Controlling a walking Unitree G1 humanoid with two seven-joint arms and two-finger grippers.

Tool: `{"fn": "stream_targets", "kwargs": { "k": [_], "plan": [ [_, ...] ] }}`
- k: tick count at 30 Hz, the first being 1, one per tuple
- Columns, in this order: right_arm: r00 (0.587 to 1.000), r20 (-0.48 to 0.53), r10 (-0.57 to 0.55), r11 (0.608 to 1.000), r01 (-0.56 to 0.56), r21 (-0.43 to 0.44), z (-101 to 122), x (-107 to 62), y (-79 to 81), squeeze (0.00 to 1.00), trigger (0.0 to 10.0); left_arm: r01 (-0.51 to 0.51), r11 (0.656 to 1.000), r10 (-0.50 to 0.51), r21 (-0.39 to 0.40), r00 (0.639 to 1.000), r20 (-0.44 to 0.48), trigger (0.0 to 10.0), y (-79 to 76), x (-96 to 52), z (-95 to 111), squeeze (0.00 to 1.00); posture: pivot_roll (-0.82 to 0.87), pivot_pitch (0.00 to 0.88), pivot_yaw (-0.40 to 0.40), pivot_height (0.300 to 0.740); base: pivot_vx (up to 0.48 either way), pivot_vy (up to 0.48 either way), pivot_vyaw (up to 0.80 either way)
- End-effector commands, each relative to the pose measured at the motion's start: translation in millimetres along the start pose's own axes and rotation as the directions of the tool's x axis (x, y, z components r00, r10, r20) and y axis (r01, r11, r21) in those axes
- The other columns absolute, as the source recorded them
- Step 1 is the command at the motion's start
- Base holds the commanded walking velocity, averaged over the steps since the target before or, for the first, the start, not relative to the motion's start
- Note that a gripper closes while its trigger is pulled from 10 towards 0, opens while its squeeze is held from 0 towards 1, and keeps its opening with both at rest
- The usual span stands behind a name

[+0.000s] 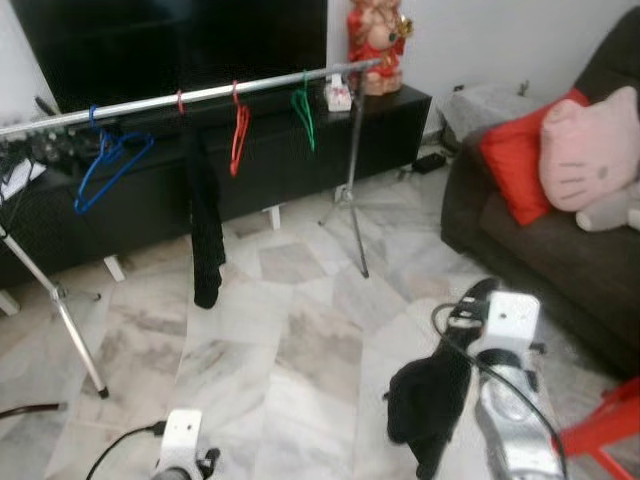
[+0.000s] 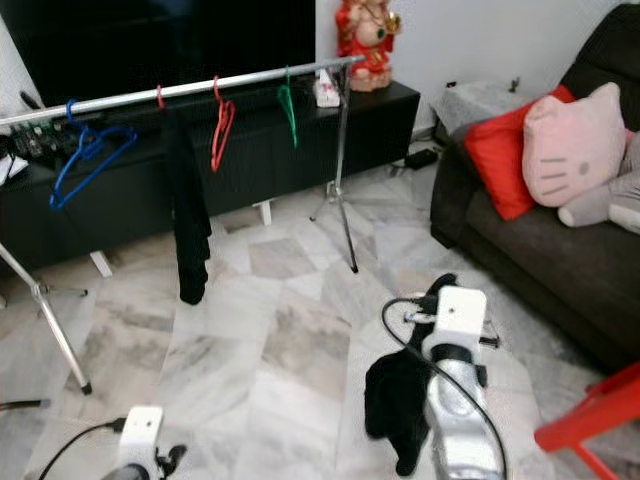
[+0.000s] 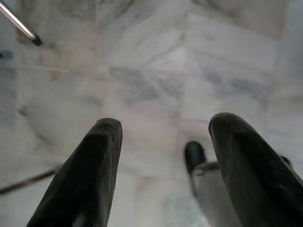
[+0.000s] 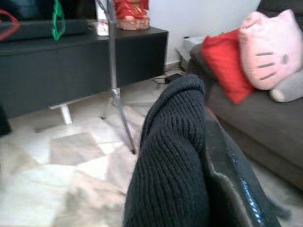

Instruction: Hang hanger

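A silver clothes rail (image 1: 200, 95) on tripod legs spans the room at 11 to 12 o'clock, carrying a blue hanger (image 1: 108, 165), a red hanger (image 1: 239, 135), a green hanger (image 1: 304, 112) and a hanging black garment (image 1: 205, 225). The right gripper (image 1: 470, 300), at 4 o'clock, is clamped on a black knitted cloth (image 4: 173, 161) that droops beside the arm. The left gripper (image 3: 163, 137), at 7 o'clock, points at the marble floor (image 1: 300, 340), fingers apart. A dark sofa (image 1: 560, 260) with a pink cat cushion (image 1: 590, 150) sits at 2 o'clock.
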State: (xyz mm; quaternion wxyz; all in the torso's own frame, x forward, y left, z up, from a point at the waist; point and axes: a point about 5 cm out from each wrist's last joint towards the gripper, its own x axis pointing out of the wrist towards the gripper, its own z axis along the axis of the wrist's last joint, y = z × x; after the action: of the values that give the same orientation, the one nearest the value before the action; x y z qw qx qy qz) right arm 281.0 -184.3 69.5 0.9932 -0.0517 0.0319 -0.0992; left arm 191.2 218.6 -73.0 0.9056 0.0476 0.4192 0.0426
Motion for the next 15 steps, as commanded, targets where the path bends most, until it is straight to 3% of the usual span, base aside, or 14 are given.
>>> {"fn": "stream_targets", "kwargs": {
  "k": [1, 15],
  "plan": [
    [0.999, 0.036, -0.037, 0.999, 0.037, -0.004, 7.3, 2.9, -12.5, 0.00, 10.0, 0.013, 1.000, -0.013, -0.007, 1.000, 0.009, 10.0, -5.5, 1.2, 3.8, 0.00, -0.14, 0.000, 0.000, 0.727, 0.326, 0.000, 0.00],
    [0.998, 0.029, -0.047, 0.999, 0.047, 0.007, 6.7, 3.9, -14.1, 0.00, 10.0, 0.016, 1.000, -0.016, -0.008, 1.000, 0.005, 10.0, -5.2, 1.3, 3.6, 0.00, -0.14, 0.000, 0.000, 0.727, 0.328, 0.000, 0.00]
  ]
}}
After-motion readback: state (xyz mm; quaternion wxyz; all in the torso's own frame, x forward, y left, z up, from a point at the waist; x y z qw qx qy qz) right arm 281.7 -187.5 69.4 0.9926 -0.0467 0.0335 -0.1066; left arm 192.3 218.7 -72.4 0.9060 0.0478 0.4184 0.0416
